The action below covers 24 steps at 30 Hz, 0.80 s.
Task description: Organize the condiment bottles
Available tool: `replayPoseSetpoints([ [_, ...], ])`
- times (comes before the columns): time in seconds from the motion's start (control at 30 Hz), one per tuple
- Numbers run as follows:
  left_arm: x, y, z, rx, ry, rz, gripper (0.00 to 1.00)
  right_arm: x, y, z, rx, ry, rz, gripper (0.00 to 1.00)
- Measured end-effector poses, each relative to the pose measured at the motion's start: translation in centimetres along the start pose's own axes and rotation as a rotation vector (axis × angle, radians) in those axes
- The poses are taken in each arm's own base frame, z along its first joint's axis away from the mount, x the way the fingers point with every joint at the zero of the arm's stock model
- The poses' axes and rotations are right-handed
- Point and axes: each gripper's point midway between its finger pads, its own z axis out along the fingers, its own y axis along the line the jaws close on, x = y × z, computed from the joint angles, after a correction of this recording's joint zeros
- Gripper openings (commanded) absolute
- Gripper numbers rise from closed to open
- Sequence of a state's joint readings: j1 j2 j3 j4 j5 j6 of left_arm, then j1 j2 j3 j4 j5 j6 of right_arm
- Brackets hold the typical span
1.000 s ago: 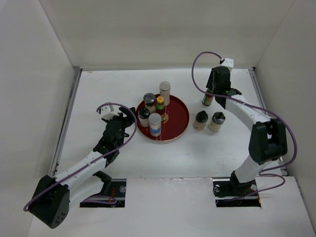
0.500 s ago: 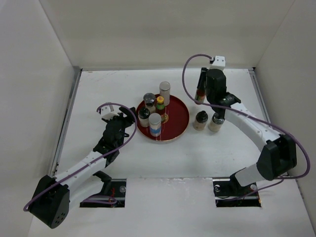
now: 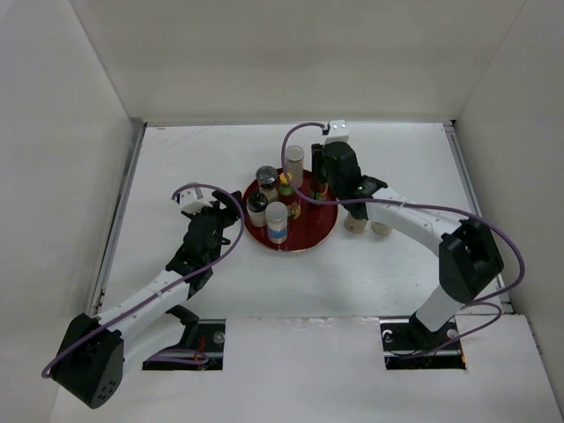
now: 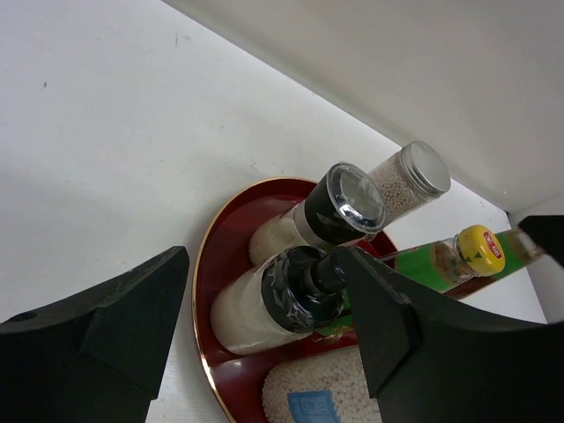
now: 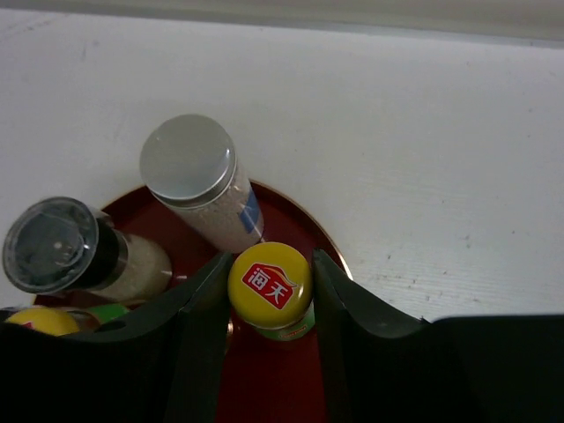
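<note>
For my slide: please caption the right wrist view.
Right gripper holds a yellow-capped bottle over the red tray.

Place: a robotics lab test cell.
Walls: bare white panels close in behind and on both sides of the right gripper.
Bench: white table, two purple-cabled arms bolted on.

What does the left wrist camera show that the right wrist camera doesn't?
Only left wrist: the blue-labelled white jar and the nearer black-capped shaker. Only right wrist: the yellow cap of the bottle clamped in the right jaws over the red tray. Both: the red tray, the silver-capped jar, the farther black-capped shaker and the green-labelled bottles.
</note>
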<state>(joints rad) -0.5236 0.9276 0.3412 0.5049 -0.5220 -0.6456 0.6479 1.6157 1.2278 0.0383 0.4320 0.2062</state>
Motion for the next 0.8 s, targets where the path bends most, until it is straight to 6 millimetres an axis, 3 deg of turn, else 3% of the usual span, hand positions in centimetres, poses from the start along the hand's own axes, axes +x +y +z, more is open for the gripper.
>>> replayPoseSetpoints([
  [0.07,0.0,0.0,0.0,-0.001,-0.001,0.000,0.70,1.2,0.1,0.7,0.005,0.025,-0.014,0.27],
  [0.33,0.0,0.0,0.0,-0.001,-0.001,-0.002,0.70,0.5,1.3,1.4,0.000,-0.013,-0.029,0.31],
  [0.47,0.0,0.0,0.0,-0.001,0.000,-0.002,0.70,0.9,1.8,1.7,-0.002,-0.018,-0.030,0.50],
  [0.6,0.0,0.0,0.0,-0.002,0.000,-0.003,0.70,0.2,2.4,1.7,-0.005,-0.052,-0.009,0.80],
  [0.7,0.3,0.1,0.1,-0.003,0.006,-0.002,0.70,0.0,2.7,1.3,-0.010,-0.070,-0.003,0.89],
  [0.8,0.4,0.1,0.2,-0.005,0.009,-0.001,0.70,-0.1,2.3,-0.3,-0.016,-0.081,0.000,0.90],
])
